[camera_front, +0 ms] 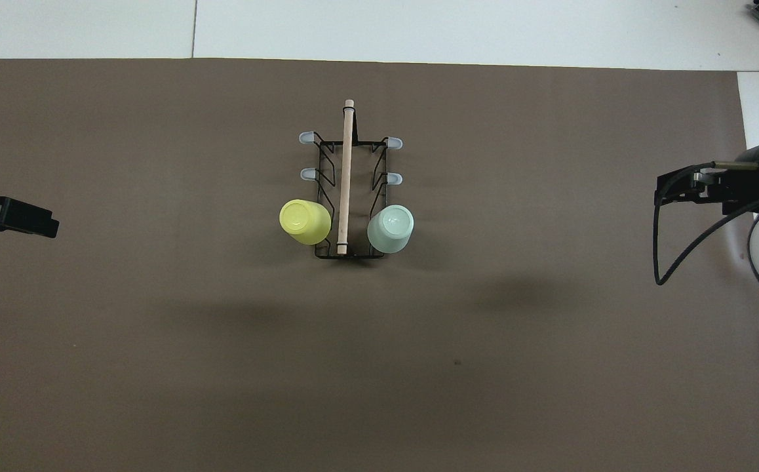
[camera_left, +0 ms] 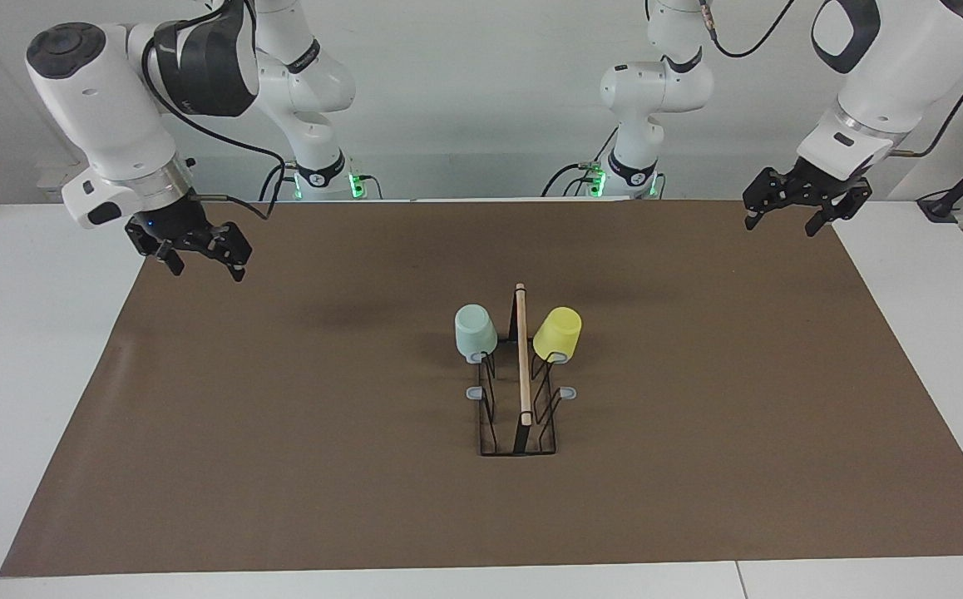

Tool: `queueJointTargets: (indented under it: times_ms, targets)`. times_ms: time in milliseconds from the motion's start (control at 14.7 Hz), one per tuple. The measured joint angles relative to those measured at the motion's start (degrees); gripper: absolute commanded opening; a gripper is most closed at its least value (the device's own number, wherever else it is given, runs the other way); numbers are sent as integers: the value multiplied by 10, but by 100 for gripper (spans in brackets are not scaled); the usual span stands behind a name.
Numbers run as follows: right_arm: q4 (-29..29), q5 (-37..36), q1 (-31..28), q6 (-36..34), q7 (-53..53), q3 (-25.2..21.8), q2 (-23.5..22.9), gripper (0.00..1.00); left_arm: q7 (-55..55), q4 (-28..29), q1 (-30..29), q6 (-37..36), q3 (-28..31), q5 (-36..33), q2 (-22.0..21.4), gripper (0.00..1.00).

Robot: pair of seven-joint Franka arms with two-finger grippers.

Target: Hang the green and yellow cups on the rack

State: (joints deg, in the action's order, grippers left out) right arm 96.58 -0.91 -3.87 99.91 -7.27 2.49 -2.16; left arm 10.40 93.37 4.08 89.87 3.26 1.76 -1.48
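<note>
The rack (camera_left: 518,391) is set in the middle of the table (camera_left: 49,333). The green cup (camera_left: 475,332) and the yellow cup (camera_left: 557,333) are hung upside down on the two pegs at the rack's end nearest the robots, one on each side of the rod (camera_left: 521,353). The left gripper (camera_left: 789,218) is held up over the middle of the table's side edge at the left arm's end, tipped down, fingers spread wide, with nothing in it. The right gripper (camera_left: 205,264) is held over the other end, tipped down, fingers apart and bare.

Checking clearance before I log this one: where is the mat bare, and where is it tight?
Bare brown mat runs from the rack out to each gripper, left gripper and right gripper, and toward the edge farthest from the robots. Crowded only at the rack, where the green cup and yellow cup hang.
</note>
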Motion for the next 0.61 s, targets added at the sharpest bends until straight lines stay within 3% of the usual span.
queueJointTargets:
  times_ms: [614]
  targets:
    - [-23,0,13,-28,0,5,0,100,0,-1,1,15,-2,0,0,100]
